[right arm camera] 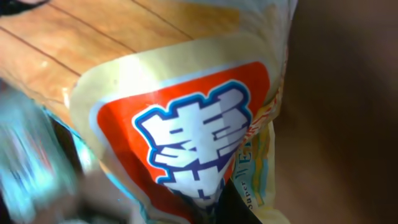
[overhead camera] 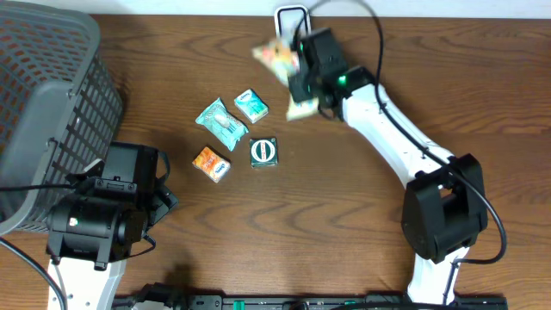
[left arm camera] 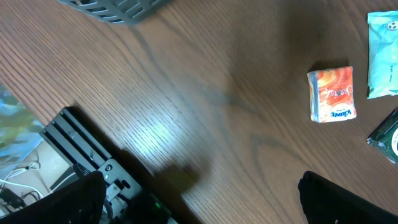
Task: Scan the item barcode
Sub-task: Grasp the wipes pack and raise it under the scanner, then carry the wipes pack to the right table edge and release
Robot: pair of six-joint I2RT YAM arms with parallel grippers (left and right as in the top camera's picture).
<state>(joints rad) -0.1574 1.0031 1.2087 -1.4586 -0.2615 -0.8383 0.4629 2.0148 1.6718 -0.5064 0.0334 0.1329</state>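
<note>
The item is a yellow snack bag (overhead camera: 280, 57) with an orange and white label (right arm camera: 186, 137), blurred in the overhead view and held up above the back of the table. My right gripper (overhead camera: 303, 84) is shut on it; in the right wrist view the bag fills the frame and one dark finger (right arm camera: 239, 208) shows at its lower edge. No barcode shows on the bag. My left gripper (left arm camera: 205, 211) is open over bare wood at the front left, with its fingertips (left arm camera: 348, 199) far apart and nothing between them.
Several small packets lie mid-table: a teal one (overhead camera: 222, 119), a smaller teal one (overhead camera: 251, 105), an orange one (overhead camera: 211, 164) and a dark green square one (overhead camera: 263, 151). A grey basket (overhead camera: 43, 103) stands at far left. A white rectangular object (overhead camera: 292, 15) sits at the back edge.
</note>
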